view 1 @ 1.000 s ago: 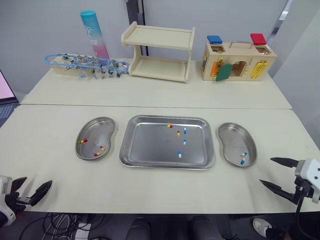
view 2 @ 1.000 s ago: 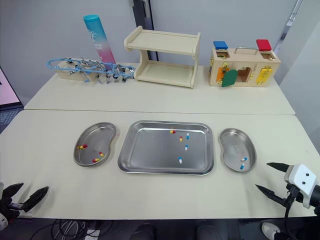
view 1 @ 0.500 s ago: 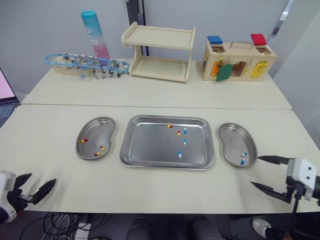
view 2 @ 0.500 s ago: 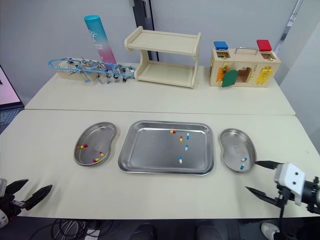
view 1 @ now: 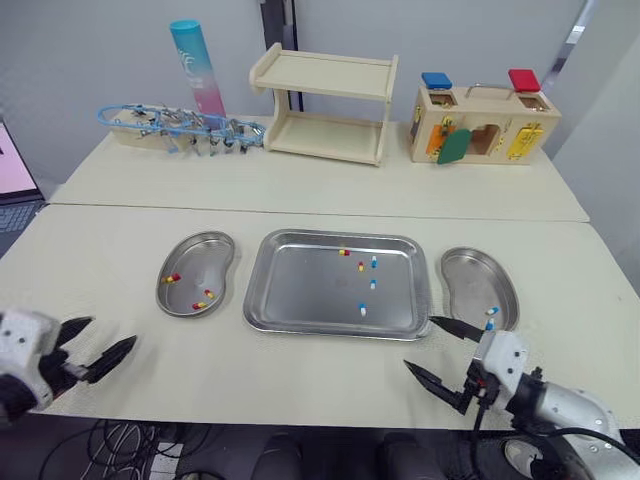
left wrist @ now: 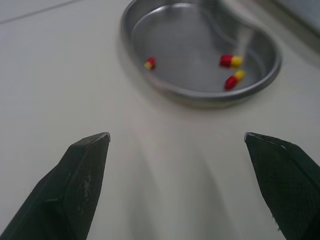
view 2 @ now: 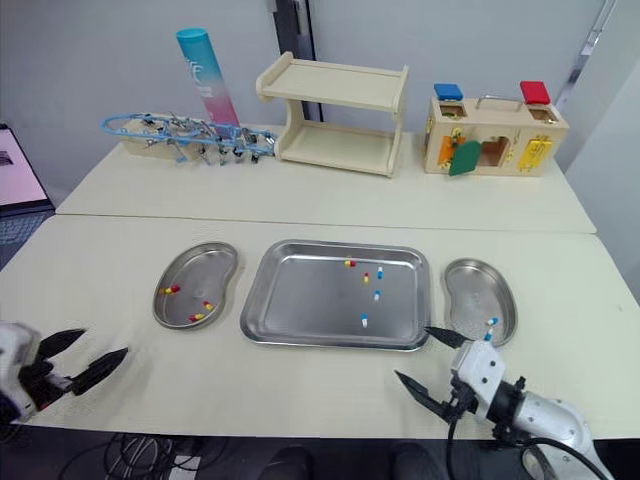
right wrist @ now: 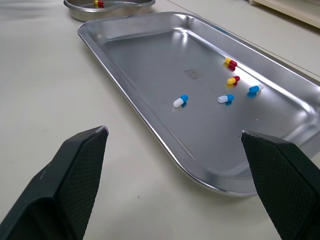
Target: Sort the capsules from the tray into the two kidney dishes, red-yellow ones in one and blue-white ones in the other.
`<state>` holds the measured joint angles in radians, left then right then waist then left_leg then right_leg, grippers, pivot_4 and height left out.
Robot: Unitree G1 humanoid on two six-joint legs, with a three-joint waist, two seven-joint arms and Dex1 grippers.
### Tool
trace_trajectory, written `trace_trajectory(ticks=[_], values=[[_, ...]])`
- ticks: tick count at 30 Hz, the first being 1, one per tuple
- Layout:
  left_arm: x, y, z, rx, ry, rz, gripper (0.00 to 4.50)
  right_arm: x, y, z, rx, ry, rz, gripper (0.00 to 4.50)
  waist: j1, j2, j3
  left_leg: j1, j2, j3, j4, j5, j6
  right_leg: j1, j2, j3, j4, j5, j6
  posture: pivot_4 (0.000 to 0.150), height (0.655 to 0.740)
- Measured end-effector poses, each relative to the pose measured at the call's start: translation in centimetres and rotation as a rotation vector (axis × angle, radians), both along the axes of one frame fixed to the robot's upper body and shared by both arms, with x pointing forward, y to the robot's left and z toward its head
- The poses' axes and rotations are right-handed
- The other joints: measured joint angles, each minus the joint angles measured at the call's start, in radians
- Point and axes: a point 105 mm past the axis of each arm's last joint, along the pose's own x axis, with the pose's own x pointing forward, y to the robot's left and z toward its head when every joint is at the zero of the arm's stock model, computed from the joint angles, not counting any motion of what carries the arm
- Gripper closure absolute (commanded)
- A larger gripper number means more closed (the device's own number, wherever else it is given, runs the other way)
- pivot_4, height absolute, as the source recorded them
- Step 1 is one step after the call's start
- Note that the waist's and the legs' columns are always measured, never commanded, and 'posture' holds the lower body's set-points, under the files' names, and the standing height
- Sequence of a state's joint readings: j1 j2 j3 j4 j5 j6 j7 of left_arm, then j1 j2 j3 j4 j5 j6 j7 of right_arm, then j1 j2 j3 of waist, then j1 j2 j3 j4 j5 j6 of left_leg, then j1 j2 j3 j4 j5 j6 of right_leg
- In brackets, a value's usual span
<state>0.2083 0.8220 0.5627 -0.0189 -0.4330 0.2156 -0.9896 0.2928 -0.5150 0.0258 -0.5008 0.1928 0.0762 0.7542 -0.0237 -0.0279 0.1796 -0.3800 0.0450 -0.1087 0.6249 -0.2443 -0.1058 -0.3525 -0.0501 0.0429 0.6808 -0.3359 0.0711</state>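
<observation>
Three red-yellow capsules lie in the left dish. Two blue-white capsules lie in the right dish. Five more wait in the tray between them: two red-yellow, three blue-white. My left gripper and right gripper are wide apart and hold nothing, on the near side.

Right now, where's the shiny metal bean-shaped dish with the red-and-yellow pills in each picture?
Left eye view: the steel kidney dish lies left of the big rectangular steel tray.
Right eye view: same spot, dish left of the tray.
Left wrist view: dish just ahead of the left gripper.
Right wrist view: dish rim beyond the tray's far corner.
Shared landmark: the red-yellow capsules inside it.
</observation>
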Motion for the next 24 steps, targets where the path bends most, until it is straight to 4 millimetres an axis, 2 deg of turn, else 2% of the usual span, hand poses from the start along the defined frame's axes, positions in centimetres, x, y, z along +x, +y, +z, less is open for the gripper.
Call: trace_trajectory(ticks=[5,8,10,12,17,20,24], values=[[3.5,-6.7,3.2,0.040,-0.052,-0.324,0.04,1.0,0.4,0.6,-0.007,-0.035,-0.006,0.00,-0.006,0.002,0.001,0.000,0.000,0.000,-0.001,0.000,0.000,-0.001,0.000,0.000,0.000,0.000,0.000,0.150,0.7400],[5.0,-9.9,3.5,0.041,-0.039,-0.470,0.04,1.2,0.6,0.8,-0.003,-0.033,-0.018,0.00,-0.010,0.003,0.002,0.000,0.000,0.000,-0.001,0.000,0.000,-0.001,0.001,0.000,0.001,0.000,0.000,0.150,0.7400],[6.8,-11.7,3.5,0.049,-0.041,-0.543,0.04,1.3,0.8,0.6,-0.001,-0.019,-0.027,0.00,-0.008,0.004,0.002,0.000,0.000,0.000,0.000,0.000,0.000,-0.001,0.001,0.000,0.001,0.000,0.000,0.150,0.7400],[8.4,-13.6,3.1,0.055,-0.034,-0.624,0.41,1.2,0.9,0.7,0.003,-0.017,-0.038,0.00,-0.008,0.004,0.002,-0.001,0.000,0.000,0.000,0.000,0.000,-0.001,0.001,0.000,0.001,0.000,0.000,0.150,0.7400],[12.0,-17.1,2.9,0.069,-0.038,-0.744,1.94,0.7,1.6,0.8,0.028,-0.003,-0.056,0.00,-0.009,0.004,0.002,-0.002,-0.001,-0.001,0.001,0.000,0.000,-0.001,0.001,-0.001,0.001,0.000,0.000,0.150,0.7400],[13.6,-18.7,2.5,0.102,-0.043,-0.787,1.94,0.5,1.7,0.5,0.025,0.010,-0.065,0.00,-0.011,0.004,0.002,-0.002,-0.001,-0.001,0.002,0.000,0.000,-0.002,0.001,0.000,0.001,0.000,0.000,0.150,0.7400],[14.9,-19.6,1.5,0.132,-0.021,-0.800,1.94,0.4,1.8,0.5,0.026,0.009,-0.083,0.00,-0.015,0.004,0.002,-0.002,-0.001,-0.001,0.002,0.000,0.000,-0.002,0.002,-0.001,0.001,0.000,0.000,0.150,0.7400]])
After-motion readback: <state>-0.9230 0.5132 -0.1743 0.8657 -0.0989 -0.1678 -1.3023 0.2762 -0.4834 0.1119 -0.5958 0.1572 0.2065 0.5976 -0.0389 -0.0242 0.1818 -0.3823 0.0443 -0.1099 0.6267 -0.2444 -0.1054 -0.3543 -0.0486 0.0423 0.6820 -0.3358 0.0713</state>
